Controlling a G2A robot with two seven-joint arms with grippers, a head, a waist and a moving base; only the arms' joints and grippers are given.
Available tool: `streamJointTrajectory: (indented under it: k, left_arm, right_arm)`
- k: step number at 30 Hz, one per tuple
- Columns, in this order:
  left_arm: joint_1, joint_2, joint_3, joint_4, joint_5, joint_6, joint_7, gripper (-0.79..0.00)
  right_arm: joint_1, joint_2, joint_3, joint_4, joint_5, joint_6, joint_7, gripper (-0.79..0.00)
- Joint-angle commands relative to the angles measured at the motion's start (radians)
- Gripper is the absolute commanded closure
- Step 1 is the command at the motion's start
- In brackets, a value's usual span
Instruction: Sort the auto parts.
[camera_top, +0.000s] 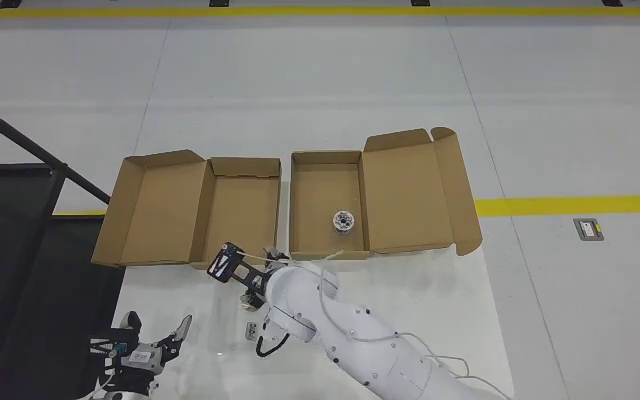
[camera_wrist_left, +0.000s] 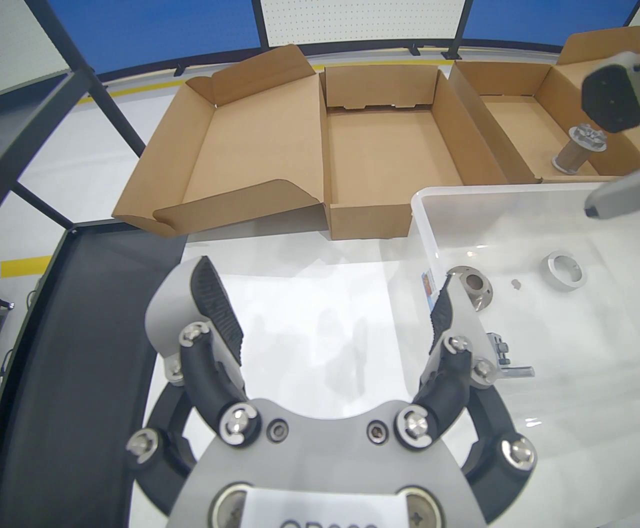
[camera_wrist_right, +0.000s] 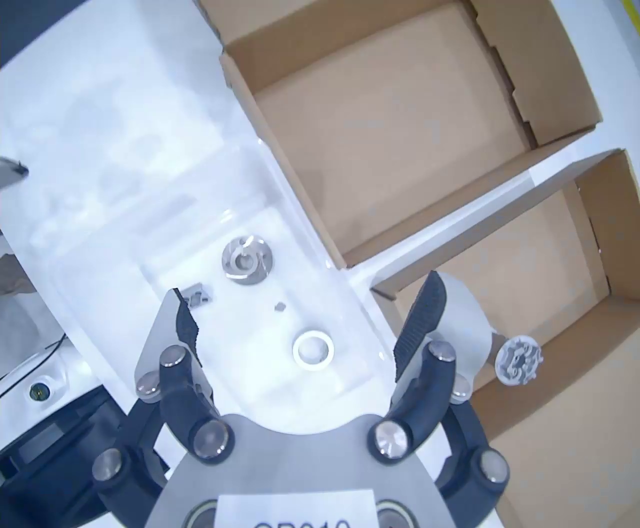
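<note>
A clear plastic tray (camera_wrist_left: 500, 189) on the white table holds a flanged metal hub (camera_wrist_left: 472, 287), a silver ring (camera_wrist_left: 565, 270), a small bracket (camera_wrist_left: 505, 357) and a tiny loose piece (camera_wrist_right: 281, 306). My right gripper (camera_wrist_right: 305, 307) hangs open above the tray, over the ring (camera_wrist_right: 312, 350), with the hub (camera_wrist_right: 247, 260) and bracket (camera_wrist_right: 197, 295) just beyond. In the top view this gripper (camera_top: 238, 268) is at the near edge of the left box (camera_top: 245, 210). My left gripper (camera_wrist_left: 330, 300) is open and holds nothing, raised above the table's near left (camera_top: 158, 326).
Two open cardboard boxes stand side by side at the back. The left box (camera_wrist_left: 385, 150) holds nothing. The right box (camera_top: 325, 195) contains one metal mesh cylinder (camera_top: 342, 221). A black frame and shelf (camera_wrist_left: 75, 325) border the table's left side.
</note>
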Motion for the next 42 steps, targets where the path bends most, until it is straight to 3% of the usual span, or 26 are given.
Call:
streamJointTrajectory:
  k: [1,7,13,16,27,42]
  left_arm:
    - [0.0,0.0,0.0,0.0,0.0,0.0,0.0,-0.785]
    - [0.0,0.0,0.0,0.0,0.0,0.0,0.0,-0.785]
    - [0.0,0.0,0.0,0.0,0.0,0.0,0.0,-0.785]
    - [0.0,0.0,0.0,0.0,0.0,0.0,0.0,-0.785]
    - [0.0,0.0,0.0,0.0,0.0,0.0,0.0,-0.785]
    - [0.0,0.0,0.0,0.0,0.0,0.0,0.0,-0.785]
  right_arm:
    - [-0.03,0.005,0.0,-0.023,-0.02,0.002,0.056,-0.785]
    - [-0.075,0.006,0.033,0.037,-0.012,0.066,0.109,-0.785]
    - [-0.054,-0.011,0.066,0.175,0.037,0.117,0.081,-0.785]
    - [-0.033,-0.016,0.08,0.244,0.045,0.119,0.069,-0.683]
    - [0.041,-0.059,0.054,0.4,0.065,0.105,0.05,-0.579]
    - [0.143,-0.138,0.018,0.63,0.139,0.073,-0.004,-0.517]
